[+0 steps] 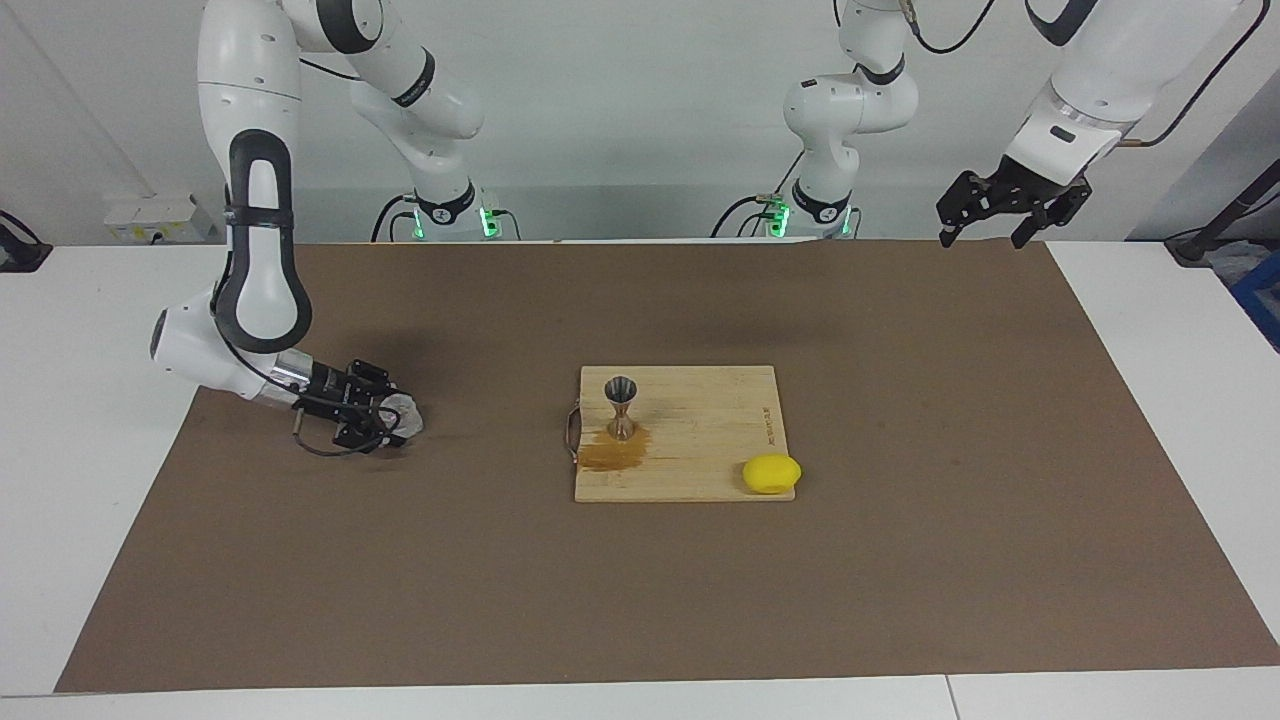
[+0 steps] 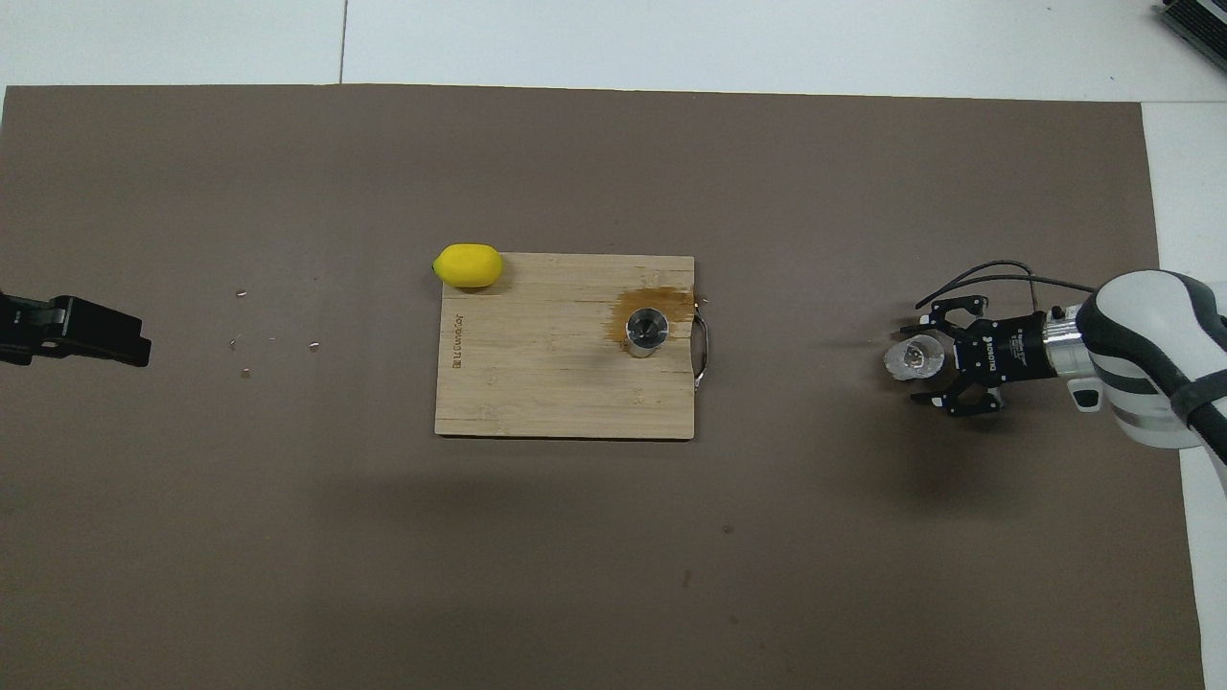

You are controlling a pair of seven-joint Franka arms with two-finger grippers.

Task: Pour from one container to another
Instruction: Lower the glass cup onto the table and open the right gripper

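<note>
The clear glass tumbler [image 1: 404, 414] is low at the mat toward the right arm's end of the table, also in the overhead view [image 2: 914, 357]. My right gripper [image 1: 392, 420] lies level at the mat with a finger on each side of the tumbler, opening. The steel jigger [image 1: 621, 405] stands upright on the wooden board [image 1: 700, 440], also seen from overhead [image 2: 646, 332]. A brown wet patch [image 1: 615, 455] spreads on the board around the jigger's foot. My left gripper [image 1: 985, 238] hangs open and empty, raised over the left arm's end of the table [image 2: 96, 337], waiting.
A yellow lemon [image 1: 771, 473] rests on the board's corner farthest from the robots, toward the left arm's end [image 2: 468, 265]. The board has a metal handle [image 2: 703, 353] on its edge toward the right arm. A few small crumbs [image 2: 244, 372] lie on the brown mat.
</note>
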